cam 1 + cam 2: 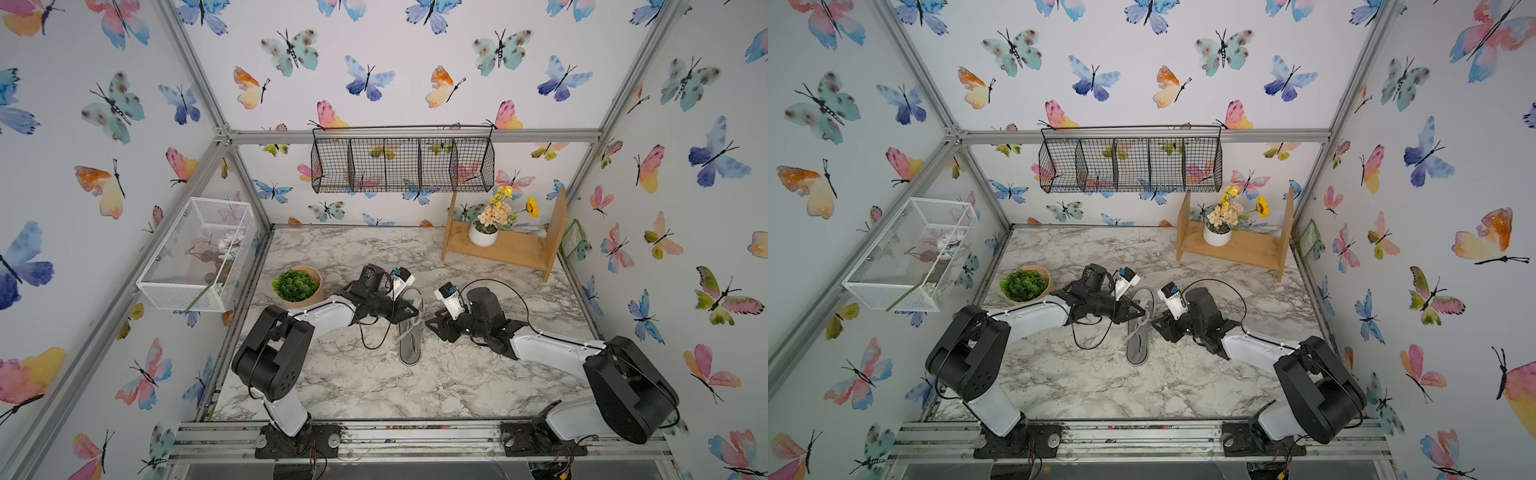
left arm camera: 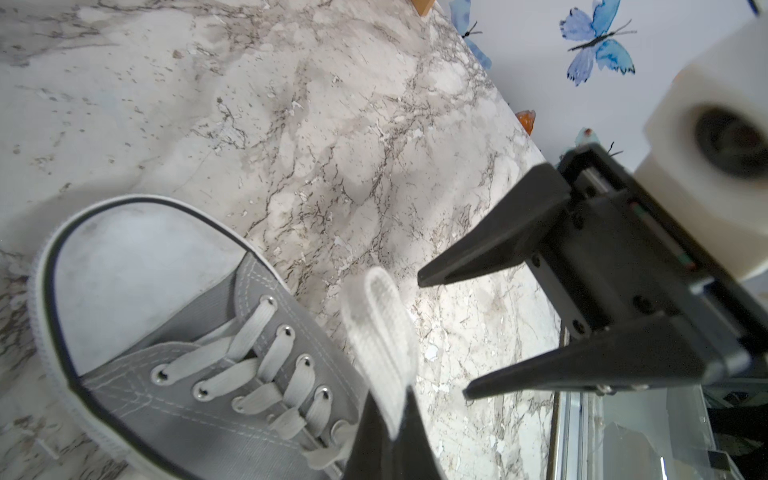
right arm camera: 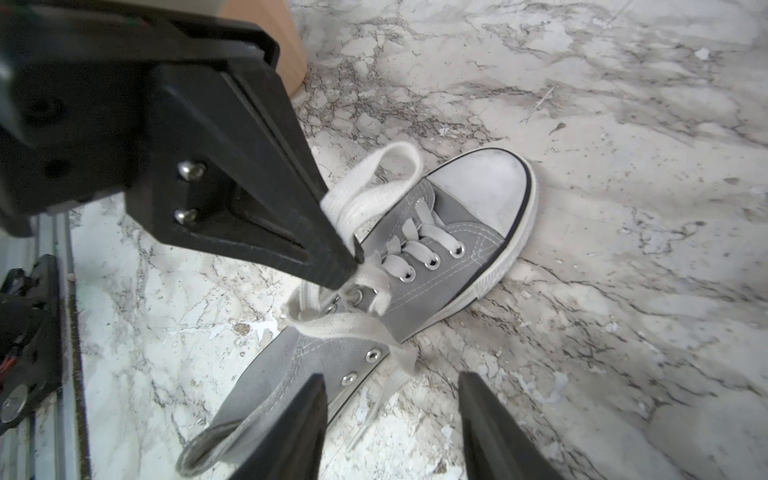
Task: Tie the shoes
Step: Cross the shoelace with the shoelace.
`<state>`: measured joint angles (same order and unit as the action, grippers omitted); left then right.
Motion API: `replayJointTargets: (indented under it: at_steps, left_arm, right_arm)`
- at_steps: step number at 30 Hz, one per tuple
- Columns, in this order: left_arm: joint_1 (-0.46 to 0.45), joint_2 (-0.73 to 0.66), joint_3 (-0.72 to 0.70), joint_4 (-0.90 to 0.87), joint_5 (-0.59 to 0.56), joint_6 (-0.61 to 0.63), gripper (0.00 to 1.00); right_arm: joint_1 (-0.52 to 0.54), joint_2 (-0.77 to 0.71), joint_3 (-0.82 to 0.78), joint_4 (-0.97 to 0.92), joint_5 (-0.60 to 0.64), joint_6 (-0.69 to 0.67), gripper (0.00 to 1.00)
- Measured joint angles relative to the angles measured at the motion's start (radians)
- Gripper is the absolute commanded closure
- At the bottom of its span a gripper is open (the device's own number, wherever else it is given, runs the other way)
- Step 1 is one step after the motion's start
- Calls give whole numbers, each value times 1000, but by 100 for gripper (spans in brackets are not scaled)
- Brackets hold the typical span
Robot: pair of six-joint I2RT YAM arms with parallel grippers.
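The shoe (image 1: 409,347) (image 1: 1138,347), a grey canvas sneaker with white laces and a white toe cap (image 3: 482,183), lies mid-table with its toe pointing to the back wall. My left gripper (image 1: 416,309) (image 1: 1144,309) hangs over the eyelets, shut on a white lace loop (image 2: 380,332) (image 3: 374,178) that stands up from its tips. My right gripper (image 3: 390,399) (image 2: 442,334) is open just right of the shoe, level with the ankle opening, holding nothing. A loose lace end (image 3: 388,386) lies on the marble between its fingers. More lace (image 3: 349,324) crosses the tongue.
A green plant in a tan pot (image 1: 297,286) stands behind the left arm. A wooden shelf (image 1: 505,249) with a flower pot is at the back right. A black wire basket (image 1: 403,164) and a white mesh basket (image 1: 195,257) hang on the walls.
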<state>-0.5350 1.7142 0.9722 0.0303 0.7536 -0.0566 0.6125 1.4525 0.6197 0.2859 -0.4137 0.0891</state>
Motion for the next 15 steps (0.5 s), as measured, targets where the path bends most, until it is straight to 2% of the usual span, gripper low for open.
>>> replayJointTargets:
  at_steps: [6, 9, 15]
  left_arm:
    - [13, 13, 44, -99, 43, 108, 100]
    - [18, 17, 68, -134, 57, 152, 100]
    - [25, 47, 105, -189, 61, 214, 100]
  right_arm:
    - [-27, 78, 10, 42, -109, -51, 45]
    - [-32, 133, 28, 54, -150, -66, 52]
    - [-36, 193, 60, 87, -221, -77, 73]
